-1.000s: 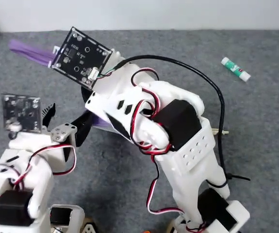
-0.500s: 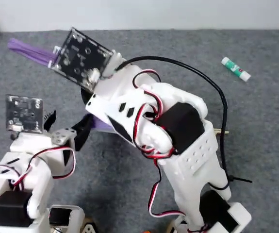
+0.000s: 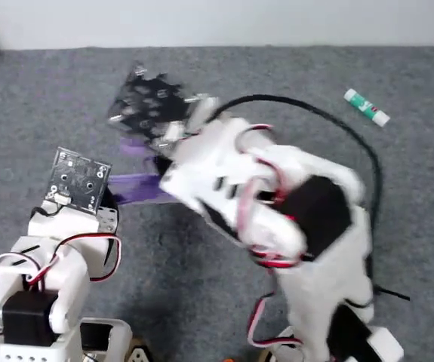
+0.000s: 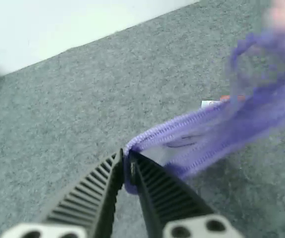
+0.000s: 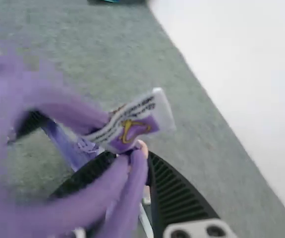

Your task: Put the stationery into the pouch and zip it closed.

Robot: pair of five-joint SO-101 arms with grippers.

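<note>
The purple pouch (image 3: 135, 188) is held above the grey carpet between the two arms. My left gripper (image 4: 129, 171) is shut on one end of the pouch (image 4: 201, 136), which stretches away from the fingers. My right gripper (image 5: 138, 161) is shut on the pouch's other end, among a purple strap (image 5: 58, 114) and a white and purple label tag (image 5: 132, 121). In the high view the left arm's wrist (image 3: 77, 182) sits at the pouch's left end, and the right arm (image 3: 262, 204) covers the rest. A white and green glue stick (image 3: 366, 107) lies far right.
A black cable (image 3: 330, 124) loops over the right arm. The carpet ends at a pale wall (image 3: 217, 23) along the far side. Open carpet (image 3: 413, 196) stretches to the right, around the glue stick.
The right arm has swung to the right and dragged the pouch away from the far left. The left gripper has shut on the pouch's end.
</note>
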